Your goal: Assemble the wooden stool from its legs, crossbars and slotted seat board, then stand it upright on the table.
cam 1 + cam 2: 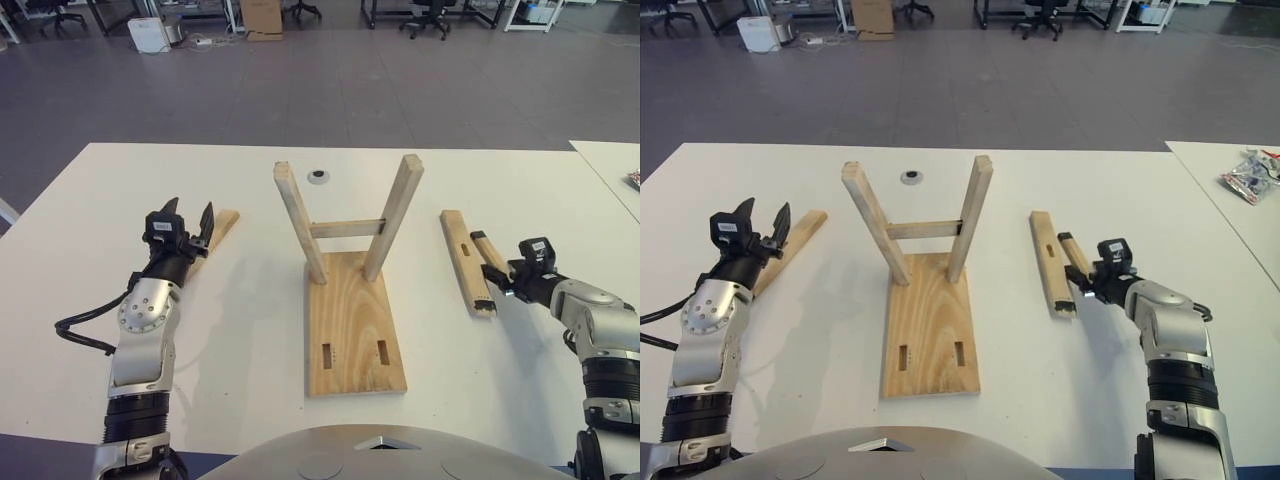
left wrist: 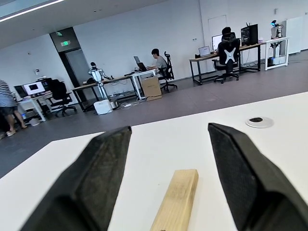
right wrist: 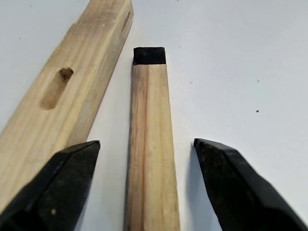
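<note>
The slotted seat board (image 1: pixel 355 325) lies flat at the table's middle. Two legs (image 1: pixel 300 222) stand in its far end, splayed, joined by a crossbar (image 1: pixel 346 228). Left of it a loose leg (image 1: pixel 222 226) lies on the table, and my left gripper (image 1: pixel 190 214) is open just above its near end, fingers (image 2: pixel 103 183) on either side. To the right lie another leg (image 1: pixel 464 262) with a slot and a thin crossbar (image 3: pixel 150 130) with a black tip. My right gripper (image 3: pixel 147 185) is open, straddling that crossbar's near part.
A round cable grommet (image 1: pixel 318 177) sits in the table behind the stool. A second table (image 1: pixel 1240 215) with a small packet (image 1: pixel 1246 175) stands to the right. Bare white tabletop (image 1: pixel 240 330) surrounds the seat board.
</note>
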You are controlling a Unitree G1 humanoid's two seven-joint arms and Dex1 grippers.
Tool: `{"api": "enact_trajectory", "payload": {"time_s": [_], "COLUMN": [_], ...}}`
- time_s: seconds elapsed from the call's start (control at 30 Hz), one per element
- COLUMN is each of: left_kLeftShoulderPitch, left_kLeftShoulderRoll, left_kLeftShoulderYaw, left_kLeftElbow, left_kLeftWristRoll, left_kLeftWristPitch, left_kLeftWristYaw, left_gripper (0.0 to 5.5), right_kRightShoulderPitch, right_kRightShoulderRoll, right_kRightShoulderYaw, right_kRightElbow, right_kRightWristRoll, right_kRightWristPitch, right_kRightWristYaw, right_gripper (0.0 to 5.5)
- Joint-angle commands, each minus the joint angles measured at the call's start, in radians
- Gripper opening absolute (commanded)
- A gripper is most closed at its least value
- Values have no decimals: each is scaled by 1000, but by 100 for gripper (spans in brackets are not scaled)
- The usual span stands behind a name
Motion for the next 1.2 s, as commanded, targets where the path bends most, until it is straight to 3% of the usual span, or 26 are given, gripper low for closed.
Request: {"api": "enact_trajectory", "payload": {"time_s": [0.03, 0.2, 0.43, 0.53, 0.63, 0.73, 0.83, 0.93, 1.2], "left_kLeftShoulderPitch": [-37, -45, -44, -68, -122, -227, -344, -476, -611], "left_kLeftShoulderRoll": [-46, -161, -216, -256, -198, -120, -26, -14, -37], "left_kLeftShoulderYaw": [59, 134, 130, 205, 223, 231, 232, 190, 71], "left_kLeftElbow": [-8, -25, -54, -66, -115, -208, -275, -301, -321], "left_kLeftWristRoll": [-103, -323, -375, -518, -609, -738, -879, -944, -1091], "left_kLeftWristPitch": [97, 290, 411, 415, 429, 468, 527, 545, 581], "left_kLeftWristYaw": [28, 95, 166, 156, 87, 25, -28, 20, 48], "left_gripper": [293, 293, 293, 293, 293, 293, 293, 293, 293], "right_kRightShoulderPitch": [48, 87, 99, 86, -15, -206, -395, -545, -579], "right_kRightShoulderRoll": [-23, -25, 26, 58, 123, 161, 172, 202, 256], "right_kRightShoulderYaw": [38, 93, 59, 33, -47, -50, 5, 80, 264], "right_kRightElbow": [77, 31, -5, -25, -136, -285, -361, -428, -542], "right_kRightWristRoll": [-26, -15, 18, 33, 58, 115, 159, 233, 278], "right_kRightWristPitch": [74, 54, 42, 34, -155, -193, -193, -176, -192], "right_kRightWristYaw": [-2, 42, -4, -43, -135, -173, -147, -82, 30], "right_gripper": [330, 242, 132, 131, 131, 131, 131, 131, 131]}}
